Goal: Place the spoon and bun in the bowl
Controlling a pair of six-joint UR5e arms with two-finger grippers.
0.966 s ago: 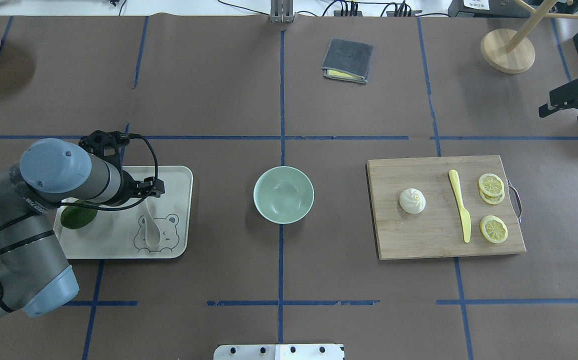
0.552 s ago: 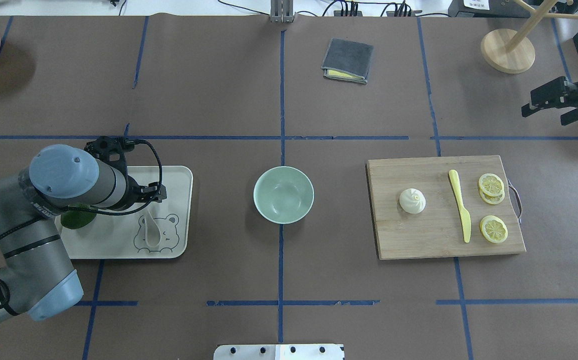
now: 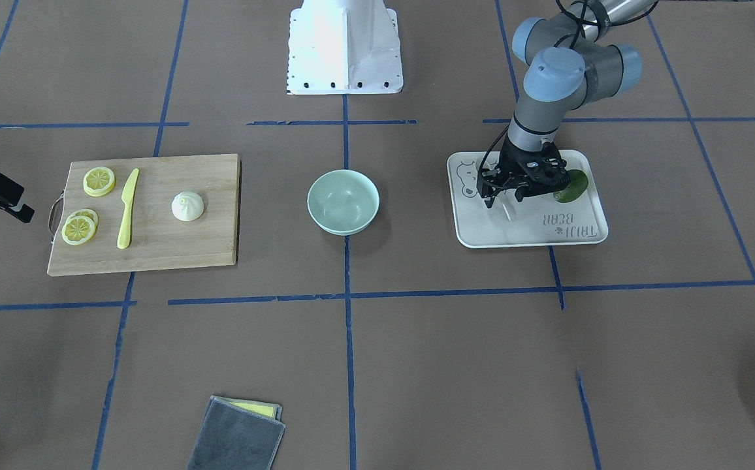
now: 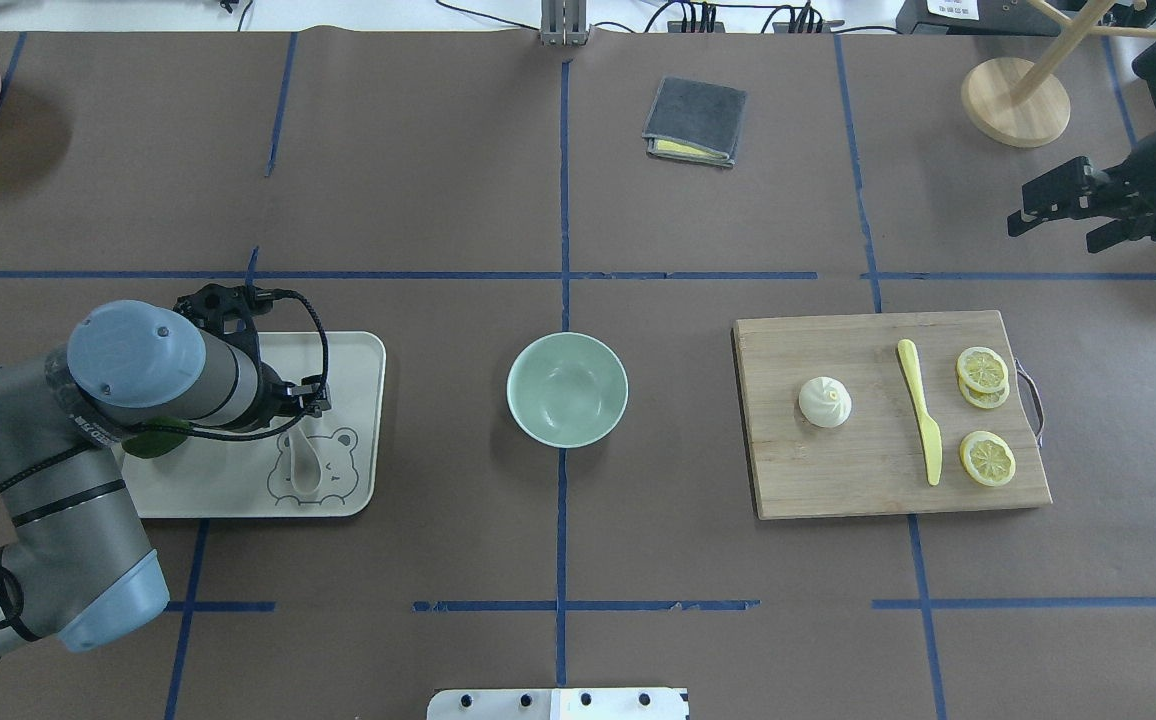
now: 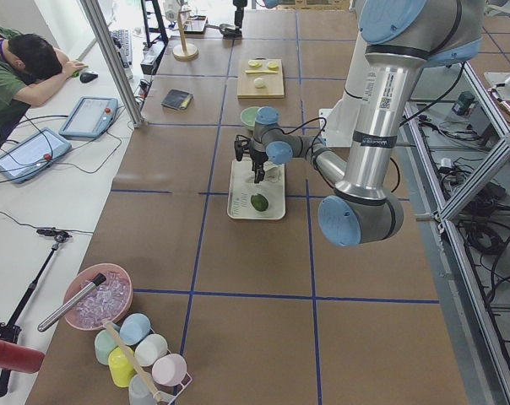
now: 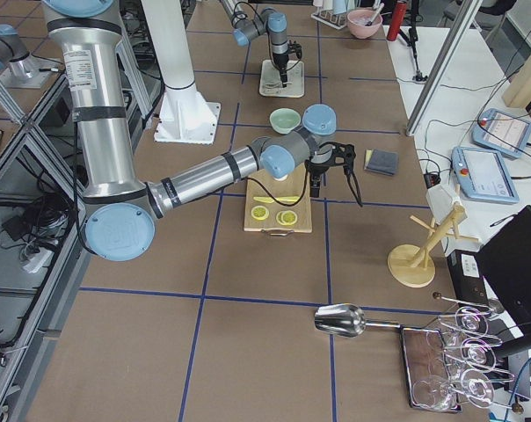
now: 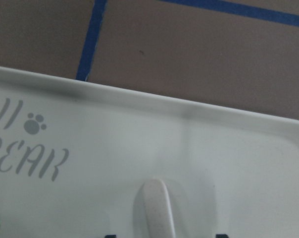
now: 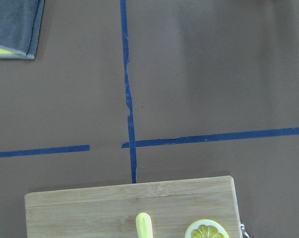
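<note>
The off-white plastic soup spoon [image 4: 304,462] lies in the off-white rectangular bear-printed tray [image 4: 363,345]. Its handle tip sits between the left gripper's [image 3: 500,199] widely spread fingers [image 3: 486,196], ungripped. The round mint-green bowl [image 4: 567,388] stands well apart. The white pleated bun [image 4: 825,402] rests on the wooden cutting board [image 4: 838,480], near the right gripper [image 4: 1053,225], whose fingers are parted and hold nothing.
</note>
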